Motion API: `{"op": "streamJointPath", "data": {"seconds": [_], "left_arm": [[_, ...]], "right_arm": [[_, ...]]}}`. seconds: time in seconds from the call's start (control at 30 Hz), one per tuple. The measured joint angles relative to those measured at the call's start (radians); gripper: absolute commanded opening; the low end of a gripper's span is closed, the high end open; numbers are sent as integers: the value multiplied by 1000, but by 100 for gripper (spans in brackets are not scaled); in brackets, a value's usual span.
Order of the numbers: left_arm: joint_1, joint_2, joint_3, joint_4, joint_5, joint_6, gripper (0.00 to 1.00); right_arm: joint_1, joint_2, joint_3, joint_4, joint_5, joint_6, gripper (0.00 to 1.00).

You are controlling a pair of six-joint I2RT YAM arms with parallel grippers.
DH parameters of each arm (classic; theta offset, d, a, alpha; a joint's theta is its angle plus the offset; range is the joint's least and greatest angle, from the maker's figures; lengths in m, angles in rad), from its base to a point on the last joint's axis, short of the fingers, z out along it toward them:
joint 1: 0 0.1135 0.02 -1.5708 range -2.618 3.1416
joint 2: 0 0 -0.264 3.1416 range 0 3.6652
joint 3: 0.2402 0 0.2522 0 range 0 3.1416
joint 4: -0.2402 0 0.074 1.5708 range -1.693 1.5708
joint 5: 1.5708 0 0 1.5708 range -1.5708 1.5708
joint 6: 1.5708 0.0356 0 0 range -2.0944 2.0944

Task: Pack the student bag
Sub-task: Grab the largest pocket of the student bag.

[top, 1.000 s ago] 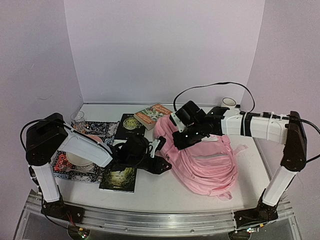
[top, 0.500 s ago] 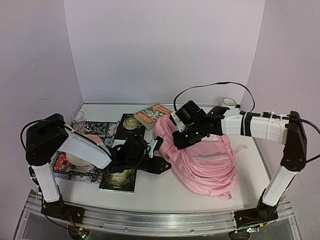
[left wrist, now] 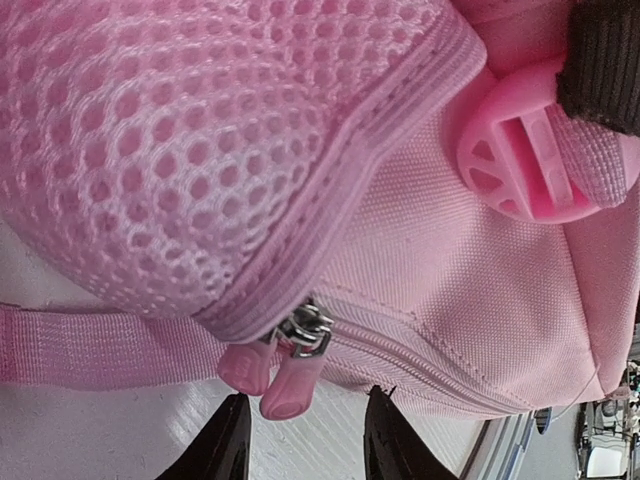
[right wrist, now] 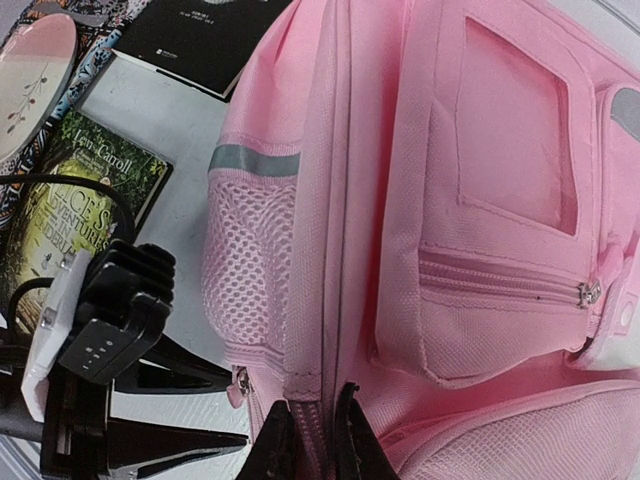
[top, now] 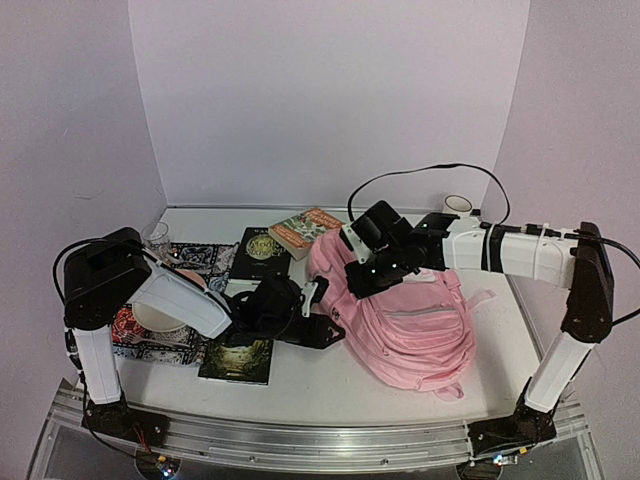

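The big soft pink cloth student bag [top: 420,330] lay flat on the white table [top: 330,390], toward the three o'clock side of the overhead view, with its pockets facing up. The right claw [right wrist: 308,440] was squeezed almost closed on a thin fold of the bag's pink cloth beside a zip line, at about eleven o'clock on the bag. I think it pinched there to stop the bag sliding and to pull the cloth tight, so a zip could run easily. The left claw [left wrist: 305,425] sat low at the bag's nine o'clock side, its two black fingers [left wrist: 225,445] partly apart with nothing held between them. Two small pink zip tags [left wrist: 285,385] hung from a little silver slider [left wrist: 308,335] at twelve o'clock from that gap, very near the fingertips but not gripped. It looked as if the claw was open just enough to fit around one tag. A green picture book [top: 238,358] lay on the table at the left claw's eight o'clock, well apart from the bag
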Motion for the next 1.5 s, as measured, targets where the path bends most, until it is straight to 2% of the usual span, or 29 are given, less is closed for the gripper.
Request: {"op": "streamJointPath", "data": {"seconds": [0.47,0.67,0.83,1.17,1.5], "left_arm": [[0,12,27,29,23,-32,29],[2,12,27,29,18,-62,16],[4,12,27,28,0,-82,0],[-12,-2,-8,59,-35,-67,0],[-166,-36,-22,20,-258,50,0]], "right_arm": [[-1,0,0,8,-2,2,0],[-1,0,0,11,-2,2,0],[-1,0,0,17,-2,2,0],[-10,0,0,18,19,22,0],[-16,1,5,-80,15,53,0]]}}
